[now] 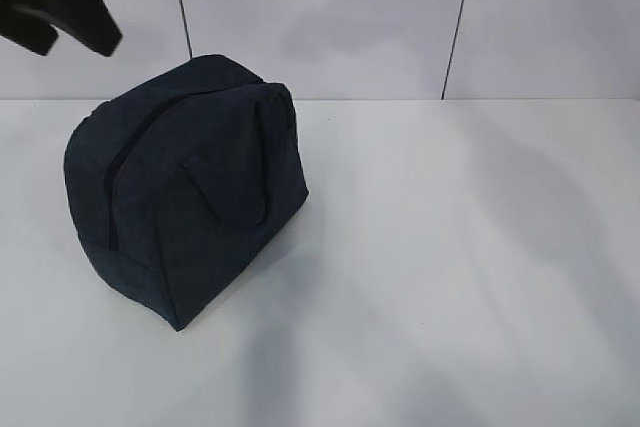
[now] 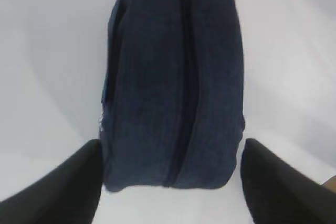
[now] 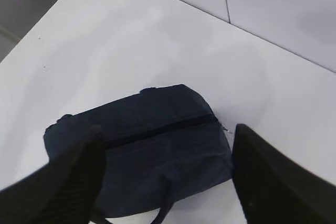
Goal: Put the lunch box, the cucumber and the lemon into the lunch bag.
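Note:
The dark navy lunch bag (image 1: 190,187) stands on the white table, left of centre, its zipper line running shut over the top and its strap handle (image 1: 235,177) facing the camera. My left gripper (image 1: 78,39) hangs open in the upper left corner, above and behind the bag. In the left wrist view the bag (image 2: 173,87) lies lengthwise between the spread fingers of the gripper (image 2: 171,148), clear of both. My right gripper (image 3: 168,132) is open too, high over the bag (image 3: 157,150). The lunch box, the cucumber and the lemon are out of view.
A white tiled wall (image 1: 330,17) with dark joints rises behind the table. The tabletop (image 1: 470,247) stretches bare to the right of the bag. The table's far edge (image 3: 31,30) shows in the right wrist view.

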Controlling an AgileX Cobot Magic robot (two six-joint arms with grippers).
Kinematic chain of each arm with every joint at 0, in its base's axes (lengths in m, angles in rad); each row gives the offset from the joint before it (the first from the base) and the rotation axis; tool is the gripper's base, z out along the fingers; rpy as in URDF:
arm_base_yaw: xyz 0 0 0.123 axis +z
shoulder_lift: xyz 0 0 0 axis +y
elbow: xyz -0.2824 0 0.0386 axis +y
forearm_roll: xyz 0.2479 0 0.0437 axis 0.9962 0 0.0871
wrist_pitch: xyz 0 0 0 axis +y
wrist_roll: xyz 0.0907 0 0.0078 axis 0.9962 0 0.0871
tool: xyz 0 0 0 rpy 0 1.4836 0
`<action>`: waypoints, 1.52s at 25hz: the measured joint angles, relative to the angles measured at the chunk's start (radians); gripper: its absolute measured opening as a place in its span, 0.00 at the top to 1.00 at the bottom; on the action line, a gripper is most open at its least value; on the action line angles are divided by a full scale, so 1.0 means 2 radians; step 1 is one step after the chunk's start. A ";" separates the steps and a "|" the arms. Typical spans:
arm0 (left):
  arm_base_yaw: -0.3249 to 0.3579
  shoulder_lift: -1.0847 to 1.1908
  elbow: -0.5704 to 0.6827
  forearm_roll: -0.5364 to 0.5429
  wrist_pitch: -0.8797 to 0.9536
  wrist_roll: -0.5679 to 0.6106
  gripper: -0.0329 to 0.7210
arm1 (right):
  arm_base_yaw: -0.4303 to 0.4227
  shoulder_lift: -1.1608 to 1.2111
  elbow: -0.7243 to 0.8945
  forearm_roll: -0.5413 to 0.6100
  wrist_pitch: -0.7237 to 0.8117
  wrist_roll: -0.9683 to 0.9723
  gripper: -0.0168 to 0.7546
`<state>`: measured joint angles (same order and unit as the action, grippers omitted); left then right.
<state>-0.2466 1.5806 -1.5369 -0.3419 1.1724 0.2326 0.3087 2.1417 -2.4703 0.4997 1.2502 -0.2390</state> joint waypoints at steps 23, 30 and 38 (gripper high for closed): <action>0.000 -0.480 0.282 0.038 0.031 -0.070 0.28 | 0.101 -0.488 0.495 -0.117 0.004 0.038 0.23; -0.008 -0.595 0.371 0.048 0.011 -0.070 0.28 | 0.101 -0.681 0.635 -0.138 -0.014 0.041 0.23; -0.009 -0.621 0.378 0.054 0.008 -0.070 0.28 | 0.102 -0.826 0.783 -0.180 -0.023 0.054 0.23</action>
<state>-0.2638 0.3392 -0.7800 -0.2332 1.1894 0.0924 0.5124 0.4902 -0.9040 0.1403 1.2039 -0.1308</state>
